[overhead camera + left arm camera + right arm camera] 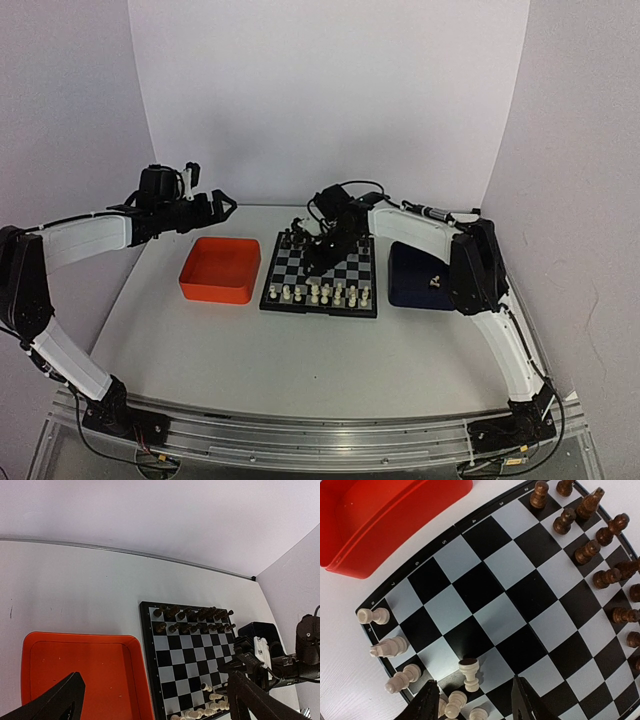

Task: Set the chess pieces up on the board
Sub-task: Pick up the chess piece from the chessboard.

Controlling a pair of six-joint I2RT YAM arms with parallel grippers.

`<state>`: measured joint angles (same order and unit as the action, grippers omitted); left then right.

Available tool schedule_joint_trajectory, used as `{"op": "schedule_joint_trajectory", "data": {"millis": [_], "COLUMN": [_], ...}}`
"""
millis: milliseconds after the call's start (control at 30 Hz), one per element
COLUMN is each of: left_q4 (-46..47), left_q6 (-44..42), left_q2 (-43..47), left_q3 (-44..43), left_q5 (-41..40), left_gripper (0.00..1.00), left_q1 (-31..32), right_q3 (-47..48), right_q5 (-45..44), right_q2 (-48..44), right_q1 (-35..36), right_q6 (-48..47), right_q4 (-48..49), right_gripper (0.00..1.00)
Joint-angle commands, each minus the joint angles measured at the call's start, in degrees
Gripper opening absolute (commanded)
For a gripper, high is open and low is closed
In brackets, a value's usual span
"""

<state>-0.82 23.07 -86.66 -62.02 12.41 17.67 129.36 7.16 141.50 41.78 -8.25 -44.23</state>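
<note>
The board lies mid-table, with black pieces along its far edge and cream-white chess pieces along its near edge. My right gripper hovers low over the board, open. In the right wrist view its fingers straddle one white pawn, which is tipped over with its dark underside showing, on a square just inside the white rows. Other white pieces stand or lean by the board's edge. My left gripper is raised behind the orange tray, open and empty.
An orange tray sits left of the board, and nothing shows inside it. A dark blue tray sits right of the board with a small pale piece in it. White walls close in behind and at both sides.
</note>
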Motion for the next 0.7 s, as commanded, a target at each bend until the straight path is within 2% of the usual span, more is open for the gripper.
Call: {"op": "schedule_joint_trajectory", "data": {"millis": [0,367,567,667], "left_q4": [2.90,2.85,2.67,2.54], "left_q6": [0.84,0.93,0.82,0.71], "left_q2": [0.69,0.94,1.76,2.08], "left_q3": [0.46,0.75,1.11,1.07], "left_q5": [0.59,0.51,0.24,0.21], "left_gripper": [1.00,1.00,1.00,1.00], "left_q1": [0.08,0.08,0.09,0.09], "right_q3": [1.89,2.81,3.84,5.17], "right_q5": [1.55,-0.36,-1.98,-2.36], "right_q2": [1.88,5.17,6.42,6.63], "right_q1": [0.08,1.59,1.73,1.73], "right_q6": [-0.56,-2.90,-2.95,-2.75], "right_q4": [-0.07,-0.08,-0.06,0.02], "right_gripper": [0.47,0.43,0.29,0.16]}}
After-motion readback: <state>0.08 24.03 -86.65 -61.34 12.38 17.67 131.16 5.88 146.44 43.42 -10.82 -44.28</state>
